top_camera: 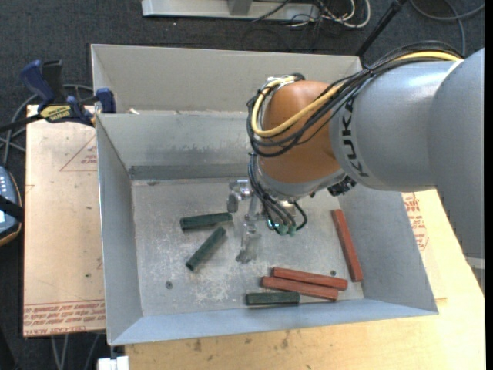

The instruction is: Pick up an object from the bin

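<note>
My gripper [242,226] hangs under the orange cover over the middle of the bin's floor, open, with nothing between its fingers. Just to its left lies a dark green stick [205,221], nearly level. A second dark green stick [206,249] lies slanted below that one, its upper end close to my lower fingertip [247,251]. Neither stick touches the gripper.
Two red-brown sticks [310,277] [299,287] lie side by side near the front wall, with a third dark green stick [272,299] just in front of them. Another red-brown stick [347,245] lies along the right wall. The arm covers the bin's back right.
</note>
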Controlling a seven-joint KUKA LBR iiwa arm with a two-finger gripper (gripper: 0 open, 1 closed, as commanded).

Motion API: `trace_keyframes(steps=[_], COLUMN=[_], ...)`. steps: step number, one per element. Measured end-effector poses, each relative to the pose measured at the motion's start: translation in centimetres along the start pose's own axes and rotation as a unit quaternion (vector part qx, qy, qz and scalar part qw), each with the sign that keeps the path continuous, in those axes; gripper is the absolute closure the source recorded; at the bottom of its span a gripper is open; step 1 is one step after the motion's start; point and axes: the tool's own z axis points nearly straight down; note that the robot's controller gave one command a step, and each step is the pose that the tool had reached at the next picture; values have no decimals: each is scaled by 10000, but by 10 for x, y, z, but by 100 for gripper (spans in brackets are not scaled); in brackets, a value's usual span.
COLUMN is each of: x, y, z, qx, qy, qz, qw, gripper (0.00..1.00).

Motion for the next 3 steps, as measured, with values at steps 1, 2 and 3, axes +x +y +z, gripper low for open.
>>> trace_keyframes(steps=[1, 2, 3], x=[-28, -30, -89], y=[57, 53, 36], z=[78, 73, -66], qx=[-14, -8, 0], qy=[-25, -39, -99], qz=[-18, 12, -706], qw=[10000, 10000, 9975], gripper=[0, 100, 100])
